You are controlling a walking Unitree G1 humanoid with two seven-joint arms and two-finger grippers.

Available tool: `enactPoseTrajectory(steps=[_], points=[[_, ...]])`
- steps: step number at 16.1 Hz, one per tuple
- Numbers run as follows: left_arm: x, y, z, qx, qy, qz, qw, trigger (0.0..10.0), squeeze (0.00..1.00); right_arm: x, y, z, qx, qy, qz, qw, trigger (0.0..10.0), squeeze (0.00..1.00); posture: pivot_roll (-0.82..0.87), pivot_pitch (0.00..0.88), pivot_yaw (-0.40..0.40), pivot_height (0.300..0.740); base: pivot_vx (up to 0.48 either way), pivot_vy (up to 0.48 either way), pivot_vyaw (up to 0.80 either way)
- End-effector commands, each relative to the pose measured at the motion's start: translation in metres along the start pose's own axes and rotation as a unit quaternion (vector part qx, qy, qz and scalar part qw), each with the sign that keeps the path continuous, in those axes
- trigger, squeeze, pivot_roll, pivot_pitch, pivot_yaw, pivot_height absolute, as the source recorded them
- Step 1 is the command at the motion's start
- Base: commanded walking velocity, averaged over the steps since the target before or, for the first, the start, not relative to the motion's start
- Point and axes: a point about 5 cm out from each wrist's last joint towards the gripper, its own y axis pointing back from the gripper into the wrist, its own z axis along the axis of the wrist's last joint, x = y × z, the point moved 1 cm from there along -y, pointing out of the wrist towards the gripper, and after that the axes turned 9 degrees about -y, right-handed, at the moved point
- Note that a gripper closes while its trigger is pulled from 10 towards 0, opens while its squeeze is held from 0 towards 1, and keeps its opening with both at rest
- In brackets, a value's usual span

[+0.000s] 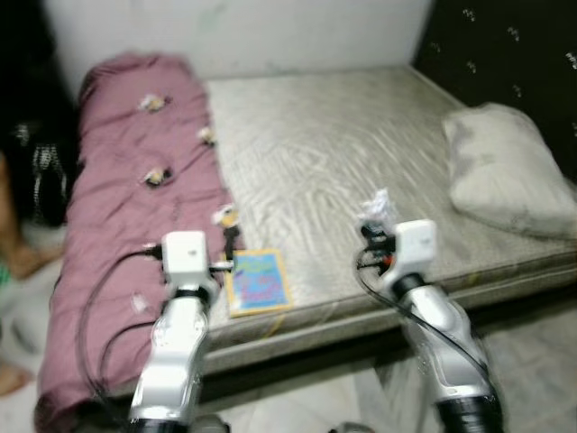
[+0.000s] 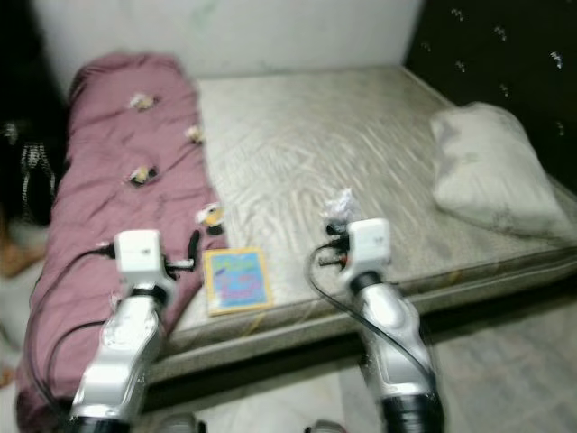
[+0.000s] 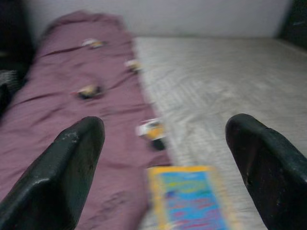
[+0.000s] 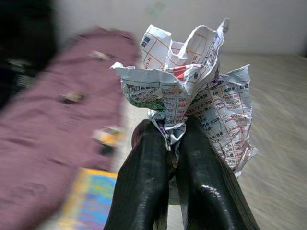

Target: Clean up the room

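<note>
Looking down at a bare mattress, slightly blurry. Right gripper up over the near edge, jaws pinched tight on a crumpled paper with printed text and numbers, wad sticking up past the fingertips. Same wad visible in the head view as a white scrunch just above the right wrist.

Left gripper hovering over the near left part of the bed, jaws spread wide, holding nothing. Fingers framing a book with a yellow border and blue cover, flat on the mattress near the front edge, just beside a mauve blanket.

Blanket bunched along the left side of the bed, running from the wall to the near corner. Several small scraps scattered on it, yellowish and white, too blurry to identify. One more scrap at the blanket's edge just behind the book.

Pillow on the right side by a dark headboard. Someone's bare leg at the far left.
</note>
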Motion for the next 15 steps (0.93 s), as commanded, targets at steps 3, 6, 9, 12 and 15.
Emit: enactPoseTrajectory(steps=[3,6,9,12,15], points=[[-0.0047,-0.0014,0.0064,-0.013,-0.005,-0.009,1.0,10.0,0.0,-0.0044,0.0012,0.0036,-0.006,0.007,-0.002,1.0,10.0,0.0,0.0,0.027,-0.028,0.74,0.0,0.48,0.0],[-0.0028,-0.0007,0.0097,-0.025,-0.01,-0.012,1.0,10.0,0.0,-0.0049,0.0013,0.0033,-0.005,0.009,-0.002,1.0,10.0,0.0,0.0,0.028,-0.027,0.74,0.0,0.0,0.0],[-0.0011,-0.0015,0.0132,-0.039,-0.021,-0.01,0.999,10.0,0.0,-0.0031,-0.0008,0.002,-0.004,0.009,0.0,1.0,10.0,0.0,0.01,0.026,-0.033,0.74,0.0,0.0,0.35],[0.0007,-0.0012,0.012,-0.035,-0.014,-0.005,0.999,10.0,0.0,0.001,-0.0026,0.002,-0.004,0.027,0.013,1.0,10.0,0.0,0.02,0.024,-0.037,0.74,0.0,0.0,0.8],[-0.0018,0.0001,0.0122,-0.036,-0.01,-0.017,0.999,10.0,0.0,0.0013,-0.0033,0.0019,-0.005,0.027,0.015,1.0,10.0,0.0,0.02,0.022,-0.037,0.74,0.0,0.0,0.8]])
